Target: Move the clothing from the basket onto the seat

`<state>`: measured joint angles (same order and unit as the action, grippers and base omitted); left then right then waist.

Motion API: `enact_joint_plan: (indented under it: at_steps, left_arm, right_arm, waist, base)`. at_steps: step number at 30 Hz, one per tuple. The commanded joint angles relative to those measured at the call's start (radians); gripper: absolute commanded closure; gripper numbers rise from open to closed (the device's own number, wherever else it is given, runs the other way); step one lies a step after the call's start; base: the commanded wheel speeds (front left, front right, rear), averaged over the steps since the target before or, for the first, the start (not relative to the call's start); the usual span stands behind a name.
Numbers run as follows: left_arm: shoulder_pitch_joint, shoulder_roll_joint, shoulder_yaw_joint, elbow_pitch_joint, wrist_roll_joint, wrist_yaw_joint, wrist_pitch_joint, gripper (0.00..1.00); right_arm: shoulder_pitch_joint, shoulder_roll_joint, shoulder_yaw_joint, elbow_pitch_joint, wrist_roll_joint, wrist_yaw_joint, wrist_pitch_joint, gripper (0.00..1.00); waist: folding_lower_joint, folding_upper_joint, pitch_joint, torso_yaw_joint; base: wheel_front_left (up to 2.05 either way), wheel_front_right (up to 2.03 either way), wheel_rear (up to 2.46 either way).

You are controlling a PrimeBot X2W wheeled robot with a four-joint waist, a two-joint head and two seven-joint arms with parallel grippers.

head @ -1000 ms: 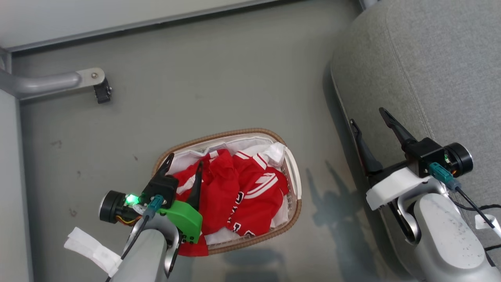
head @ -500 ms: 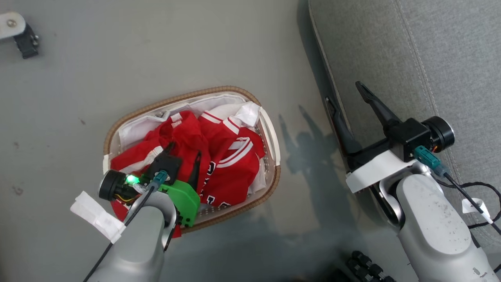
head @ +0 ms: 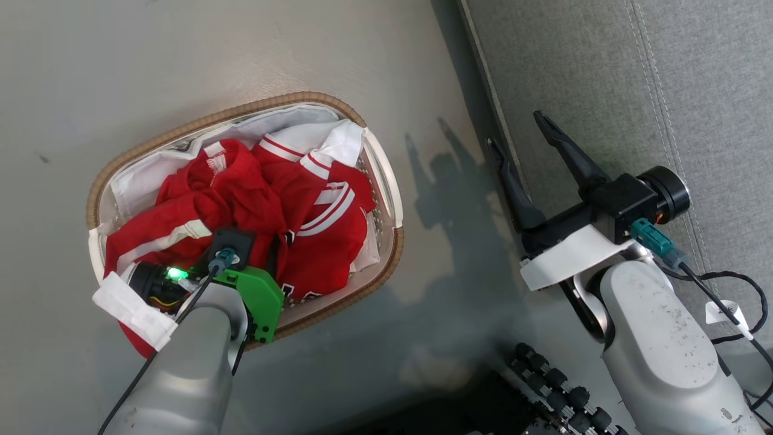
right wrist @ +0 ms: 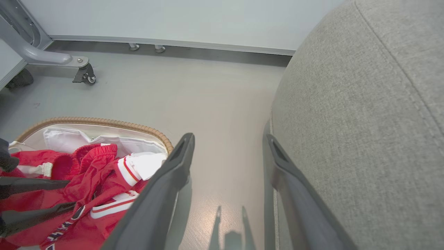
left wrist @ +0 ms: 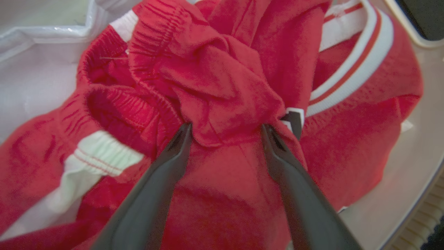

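The basket [head: 362,281] stands on the grey floor, its brown rim [right wrist: 97,121] around a white liner. Red clothing [head: 235,193] with white stripes lies heaped inside it. My left gripper [left wrist: 225,130] is open and pushed down into the heap, with a bunched fold of the red clothing [left wrist: 222,86] standing between its two fingers. My right gripper [head: 514,128] hangs open and empty above the floor, beside the edge of the grey seat [head: 634,90]. In the right wrist view the right gripper [right wrist: 229,139] points along the gap between the basket and the seat [right wrist: 364,121].
A grey metal frame leg with a black caster [right wrist: 83,71] stands at the far wall. Black rollers of my base [head: 555,386] lie at the lower right. A black cable [head: 740,290] trails over the seat's front.
The head camera has tilted down and turned, shifting the whole picture. My left gripper has sunk deeper into the clothing. The right gripper stays open by the seat's edge.
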<state>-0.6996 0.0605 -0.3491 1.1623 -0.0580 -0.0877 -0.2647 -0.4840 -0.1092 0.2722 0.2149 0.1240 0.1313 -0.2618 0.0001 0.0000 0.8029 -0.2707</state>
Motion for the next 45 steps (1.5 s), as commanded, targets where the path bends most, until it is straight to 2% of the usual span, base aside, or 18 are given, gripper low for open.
enact_joint_plan:
  at_steps: [1,6,7,8,9,17,23,34,45]
  left_arm:
    - [-0.024,0.01,-0.001,0.02,-0.002,0.005,0.0,0.0]
    - [-0.044,0.003,-0.005,0.084,-0.018,0.005,0.001,0.0]
    - [-0.043,0.002,-0.008,0.091,-0.02,0.004,0.001,0.36]
    - [-0.042,0.001,-0.013,0.094,-0.021,0.002,0.001,0.8]
    - [-0.041,0.0,-0.013,0.095,-0.025,0.001,0.001,1.0]
    - [0.011,-0.007,-0.024,0.075,-0.052,0.0,0.001,1.0]
    - [0.077,-0.009,-0.033,0.006,-0.093,-0.009,0.0,1.0]
    - [0.253,-0.009,-0.056,-0.217,-0.15,-0.004,0.0,1.0]
    - [0.382,-0.009,-0.012,-0.479,-0.171,0.0,0.0,1.0]
  right_arm:
    - [-0.004,0.002,-0.002,-0.002,0.003,-0.001,-0.005,0.0]
    - [-0.005,0.007,-0.002,0.011,0.001,-0.001,-0.005,0.0]
    - [-0.007,0.008,-0.002,0.013,0.001,-0.001,-0.005,0.0]
    - [-0.009,0.008,-0.001,0.016,0.001,-0.001,-0.005,0.0]
    - [-0.01,0.009,0.0,0.018,0.001,-0.001,-0.005,0.0]
    - [0.002,0.011,0.002,0.039,0.007,-0.001,-0.005,0.0]
    - [0.033,0.008,-0.006,0.057,0.014,-0.001,-0.005,0.0]
    - [0.121,0.007,-0.025,0.097,0.035,-0.001,-0.005,0.0]
    - [0.238,0.006,-0.08,0.12,0.043,-0.001,-0.005,0.0]
  waist:
    - [-0.0001,0.0,0.015,-0.013]
    - [-0.0001,0.0,0.007,-0.009]
    - [-0.0001,0.0,0.003,-0.008]
    - [-0.0001,0.0,-0.002,-0.006]
    - [-0.0001,0.0,-0.008,-0.004]
    - [-0.0001,0.0,-0.088,0.012]
    - [-0.0001,0.0,-0.194,0.037]
    - [-0.0001,0.0,-0.415,0.105]
    - [-0.0001,0.0,-0.587,0.174]
  base:
    - [0.0,0.0,0.0]
    - [0.0,0.0,0.0]
    - [0.0,0.0,0.0]
    - [0.0,0.0,0.0]
    - [0.0,0.0,0.0]
    - [0.0,0.0,0.0]
    - [0.0,0.0,0.0]
    - [0.0,0.0,0.0]
    - [0.0,0.0,0.0]
